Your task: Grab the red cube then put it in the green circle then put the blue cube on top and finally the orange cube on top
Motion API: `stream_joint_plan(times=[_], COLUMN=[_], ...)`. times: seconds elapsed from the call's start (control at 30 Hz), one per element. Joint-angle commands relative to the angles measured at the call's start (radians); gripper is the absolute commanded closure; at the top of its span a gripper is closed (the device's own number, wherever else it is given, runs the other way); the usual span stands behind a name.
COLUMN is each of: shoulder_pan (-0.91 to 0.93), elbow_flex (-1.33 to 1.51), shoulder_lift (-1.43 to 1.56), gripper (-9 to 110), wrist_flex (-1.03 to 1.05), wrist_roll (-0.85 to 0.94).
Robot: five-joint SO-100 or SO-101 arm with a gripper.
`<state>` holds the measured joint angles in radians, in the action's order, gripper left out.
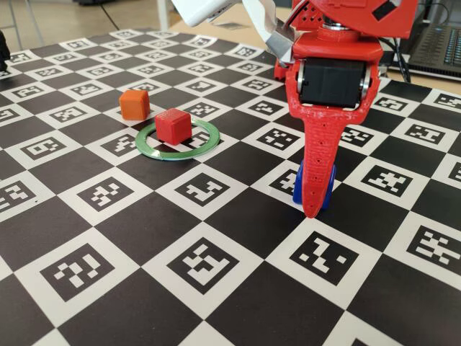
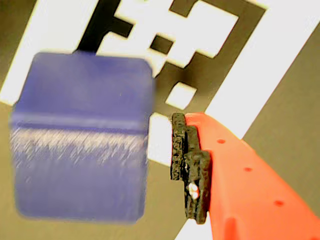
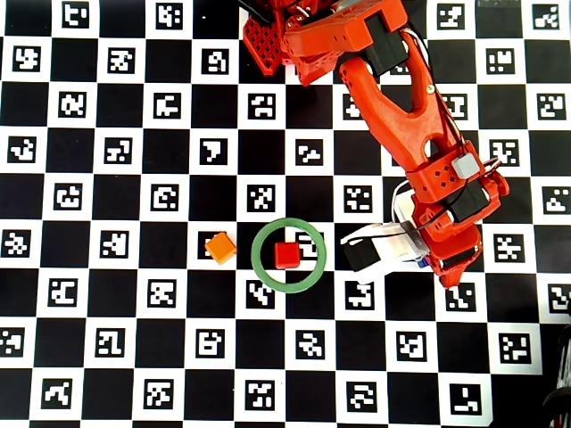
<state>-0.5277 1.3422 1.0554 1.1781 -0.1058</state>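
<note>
Here, rounded matte blue cube [image 2: 82,137] (scuffed) beside pincer [image 1: 314,189].

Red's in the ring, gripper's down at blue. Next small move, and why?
Probably shut the gripper on the blue cube. The wrist view shows a gap between cube and finger pad, so it isn't gripped yet; the red cube already sits inside the green circle.
</note>
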Motion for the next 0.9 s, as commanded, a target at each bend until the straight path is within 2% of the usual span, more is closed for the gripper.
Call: stream_joint_plan(times=[0.0, 0.03, 0.2, 0.5, 0.87], shoulder_pan=[0.008, 0.011, 0.017, 0.014, 0.072], elbow_flex=[-0.014, -0.011, 0.009, 0.008, -0.233], shoulder_lift=[0.034, 0.034, 0.046, 0.089, 0.196], gripper=[88, 95, 103, 104, 104], wrist_flex=[-0.012, -0.014, -0.032, -0.003, 0.282], wrist_roll=[0.003, -0.011, -0.011, -0.020, -0.110])
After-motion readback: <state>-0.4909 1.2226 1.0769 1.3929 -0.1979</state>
